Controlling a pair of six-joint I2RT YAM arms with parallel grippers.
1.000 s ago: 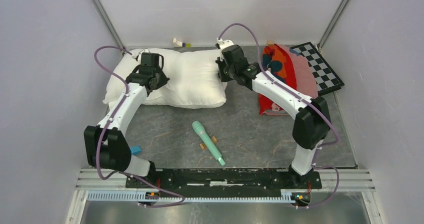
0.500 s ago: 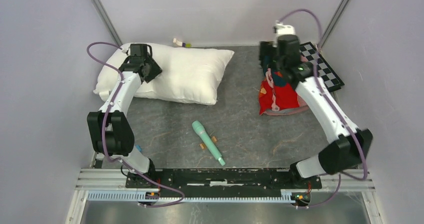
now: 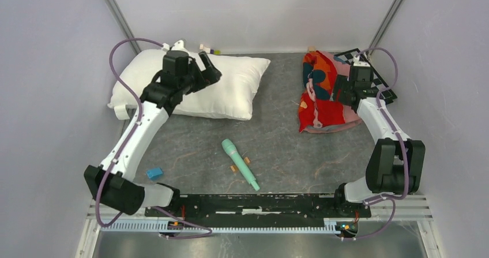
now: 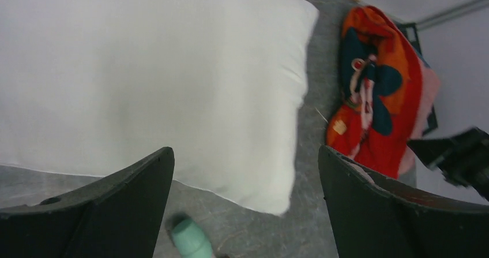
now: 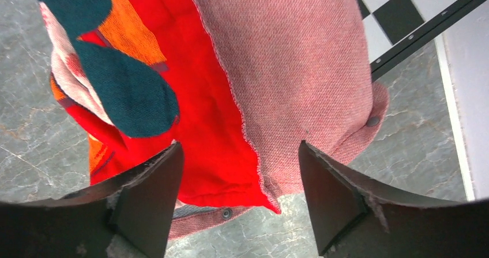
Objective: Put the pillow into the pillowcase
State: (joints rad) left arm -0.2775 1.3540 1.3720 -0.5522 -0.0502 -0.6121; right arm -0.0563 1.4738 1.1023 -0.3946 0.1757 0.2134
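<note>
The left hand point(image 4: 245, 171) is being held wide over the far-left pillow point(image 3: 230, 88), probably light and squashy, best pinched at a corner, while the right hand point(image 5: 239, 171) is closing just above the limp pillowcase point(image 3: 320, 99), far right.

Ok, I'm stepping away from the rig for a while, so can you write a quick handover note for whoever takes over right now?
Grippers: left gripper open and empty above the pillow; right gripper closing, still empty, above the pillowcase.
Things: pillow flat at the far left of the table, pillowcase crumpled at the far right, the two apart.
Done: nothing inserted yet.
Left: open the pillowcase and work the pillow in.
</note>
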